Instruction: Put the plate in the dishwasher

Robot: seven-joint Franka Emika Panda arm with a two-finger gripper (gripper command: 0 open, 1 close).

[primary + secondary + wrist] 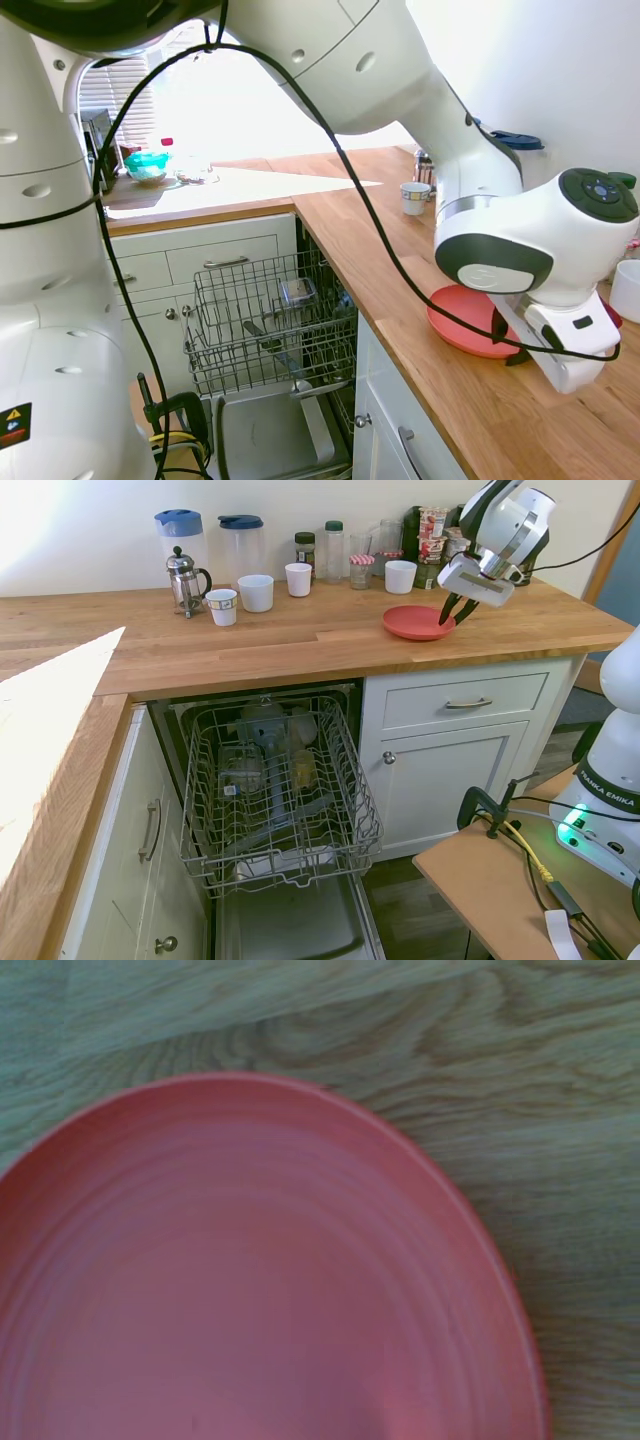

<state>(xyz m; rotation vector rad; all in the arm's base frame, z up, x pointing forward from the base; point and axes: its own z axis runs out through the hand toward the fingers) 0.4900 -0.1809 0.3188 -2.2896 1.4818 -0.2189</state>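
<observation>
The coral-pink plate lies flat on the wooden counter, to the right of the dishwasher. From the other side, the plate sits just under the wrist. My gripper reaches down at the plate's right rim, its two dark fingers a little apart and straddling the edge, one over the plate and one outside it. The wrist view is filled by the plate on wood grain. The dishwasher stands open, its grey wire rack pulled out over the lowered door.
Along the back wall stand a white mug, jars, three more cups, a French press and two jugs. Dishes lie in the rack. White drawers sit below the plate.
</observation>
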